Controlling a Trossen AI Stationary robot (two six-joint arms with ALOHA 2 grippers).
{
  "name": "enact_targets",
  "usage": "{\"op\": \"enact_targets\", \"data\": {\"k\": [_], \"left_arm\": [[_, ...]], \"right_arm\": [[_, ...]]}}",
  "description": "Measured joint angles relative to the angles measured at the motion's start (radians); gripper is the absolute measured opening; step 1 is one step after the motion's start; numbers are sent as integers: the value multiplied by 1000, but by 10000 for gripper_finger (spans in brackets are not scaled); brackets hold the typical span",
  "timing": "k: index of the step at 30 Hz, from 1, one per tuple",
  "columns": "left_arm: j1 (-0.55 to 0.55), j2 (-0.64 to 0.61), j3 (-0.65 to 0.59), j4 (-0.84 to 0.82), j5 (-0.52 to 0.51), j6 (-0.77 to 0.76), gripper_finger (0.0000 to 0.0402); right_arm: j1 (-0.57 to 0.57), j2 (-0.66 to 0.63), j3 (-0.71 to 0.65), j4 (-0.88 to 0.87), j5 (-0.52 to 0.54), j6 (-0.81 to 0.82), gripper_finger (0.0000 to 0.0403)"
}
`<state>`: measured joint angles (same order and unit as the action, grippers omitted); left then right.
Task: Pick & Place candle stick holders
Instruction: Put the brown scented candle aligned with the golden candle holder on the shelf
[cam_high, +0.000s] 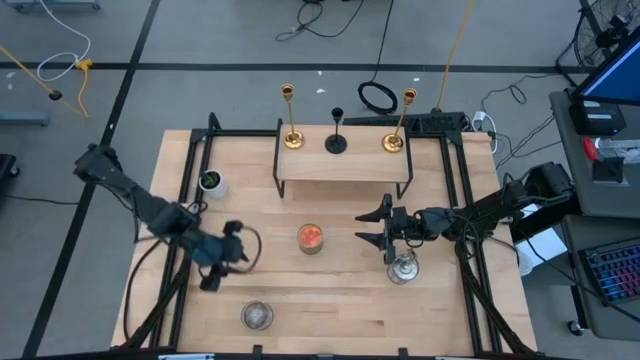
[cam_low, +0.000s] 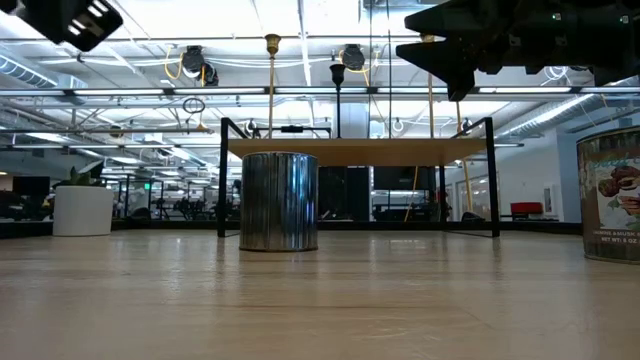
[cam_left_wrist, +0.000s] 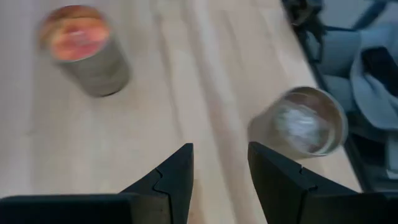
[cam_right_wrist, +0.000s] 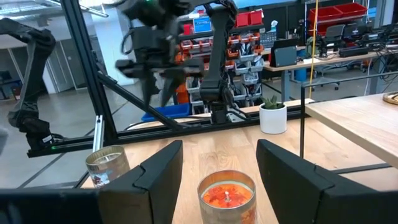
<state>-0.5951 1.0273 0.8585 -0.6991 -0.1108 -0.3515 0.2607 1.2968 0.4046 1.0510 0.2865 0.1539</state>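
Two tall gold candle stick holders (cam_high: 291, 120) (cam_high: 396, 125) and a shorter black one (cam_high: 336, 130) stand upright on their round bases on a raised wooden shelf (cam_high: 340, 165) at the table's far middle. They also show in the low view, the gold ones (cam_low: 271, 80) (cam_low: 430, 90) and the black one (cam_low: 337, 90). My left gripper (cam_high: 238, 256) (cam_left_wrist: 221, 174) is open and empty above the table's near left. My right gripper (cam_high: 366, 226) (cam_right_wrist: 219, 168) is open and empty, held level above the table right of centre and pointing toward the table's left.
An orange candle jar (cam_high: 311, 238) stands between the grippers. A glass jar (cam_high: 403, 268) stands under my right arm, and another (cam_high: 257, 316) near the front edge. A white pot with a plant (cam_high: 212, 182) stands at the far left. Black frame rails run along both sides.
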Motion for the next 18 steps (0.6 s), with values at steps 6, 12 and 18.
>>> {"op": "enact_targets", "data": {"k": [6, 12, 18], "left_arm": [[-78, 112, 0, 128, -3, -25, 159], [-87, 203, 0, 199, 9, -78, 159], [-92, 274, 0, 245, 13, -180, 159]], "right_arm": [[0, 0, 0, 0, 0, -1, 201], [0, 0, 0, -3, 0, -1, 201], [0, 0, 0, -8, 0, -16, 201]]}}
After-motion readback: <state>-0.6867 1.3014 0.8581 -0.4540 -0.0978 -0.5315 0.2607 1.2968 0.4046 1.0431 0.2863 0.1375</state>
